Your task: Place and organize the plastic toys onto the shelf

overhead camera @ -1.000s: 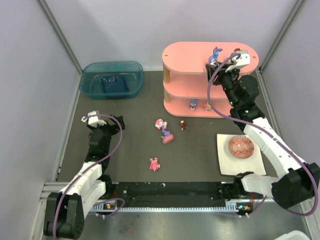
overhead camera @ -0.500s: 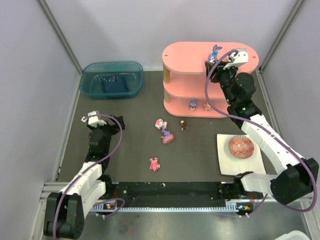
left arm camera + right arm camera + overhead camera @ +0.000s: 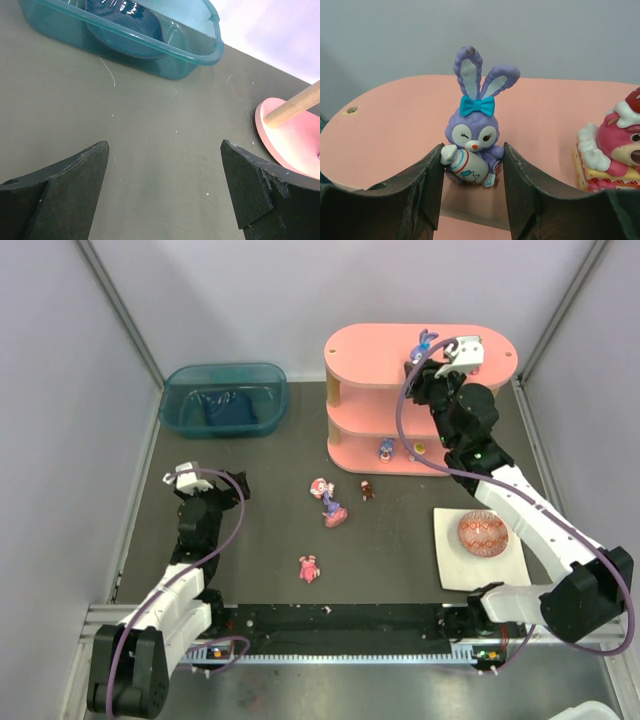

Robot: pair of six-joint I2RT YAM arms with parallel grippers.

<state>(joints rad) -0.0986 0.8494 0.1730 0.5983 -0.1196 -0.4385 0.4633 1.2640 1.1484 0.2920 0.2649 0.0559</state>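
Right fingers (image 3: 422, 192) are closed on the bunny (image 3: 474, 137), one pad on each side of its torso, low down at the level of the bottle it hugs. The bunny stands upright on the right half of the shelf's (image 3: 390, 125) top board, and its feet look to be on the pink surface. A pink bear figurine (image 3: 612, 147) stands beside it, at the right of the wrist view, clear of the fingers.

Handling, my read:
- **Material:** hard moulded plastic, very light and stiff. The finish is glossy, so expect it to slip against the pads.
- **Weak points:** the body is sturdy, but the ears are thin and stick up, so don't load them.
- **Balance:** small base and tall ears make it top-heavy, so it tips easily.
- **Grip:** the torso, where you have it, is the right place. It's round, so a hard squeeze may pop it out or rotate it. Keep the squeeze light.
- **Release:** open both sides evenly and back straight out. A dragging pad likely topples it or pushes it into the bear.

Left fingers (image 3: 70, 185) are spread wide and hold nothing. They hover over bare worktop (image 3: 160, 125), with the teal bin (image 3: 150, 45) on the far side.

Toys on the worktop:
- a pink one (image 3: 309, 568) near centre
- a pink-and-purple cluster (image 3: 327, 504), one toy or two I can't tell
- a small dark one (image 3: 367, 490) just near of the shelf

Two more (image 3: 386, 448) stand on the bottom board. Take the loose ones the same way, low across the body and never by a thin part.
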